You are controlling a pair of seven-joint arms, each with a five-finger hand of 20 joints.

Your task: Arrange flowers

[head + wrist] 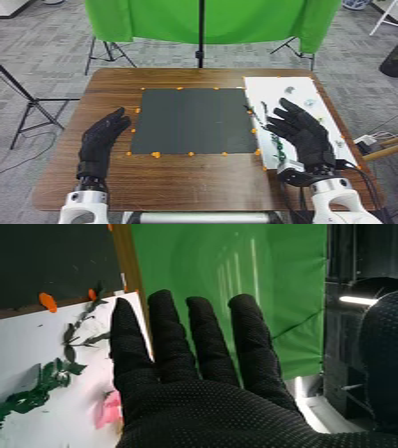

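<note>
In the head view my right hand is held over the white board at the table's right, its fingers straight. Dark green leafy stems lie on that board beside the fingers, and a green sprig lies left of the palm. My left hand, open, is over the table's left side. In the right wrist view my right hand has straight fingers and holds nothing; beyond it are a leafy stem, a green sprig and a pink flower, partly hidden by the glove.
A dark grey mat with orange markers along its edges covers the middle of the brown table. Small pale items lie on the white board's far part. A green cloth hangs behind the table's far edge.
</note>
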